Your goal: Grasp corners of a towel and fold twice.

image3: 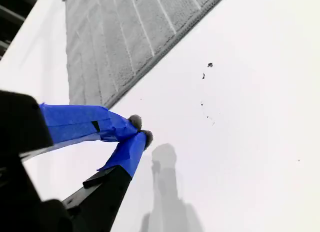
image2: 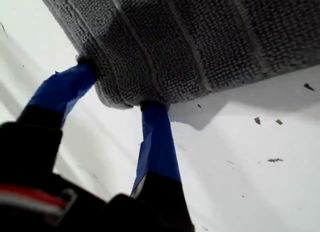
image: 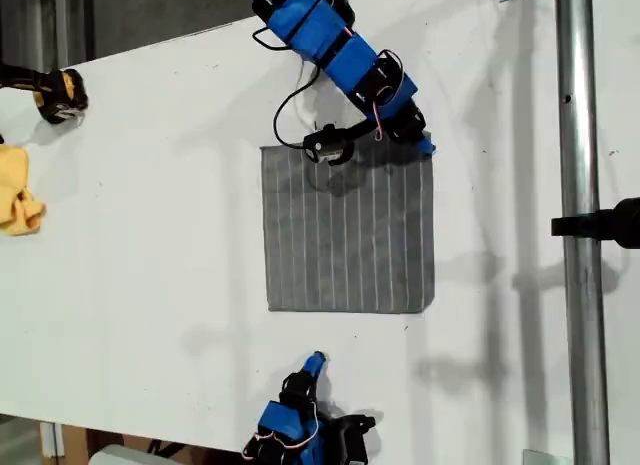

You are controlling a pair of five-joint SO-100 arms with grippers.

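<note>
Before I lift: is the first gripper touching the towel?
Touching. The first wrist view shows my first gripper with both blue fingertips pressed against the corner of the towel, no gap visible.

The towel lies flat on the table, between my two grippers. My first gripper is at the towel's far edge in the exterior view, at the corner on that view's right, and in the first wrist view its two fingers straddle a lifted fold of cloth. My second gripper sits apart from the towel's near edge, over bare table, with the towel ahead of its fingertips. A small crumpled cloth lies well away from both grippers at the exterior view's left edge, just beside another device.
</note>
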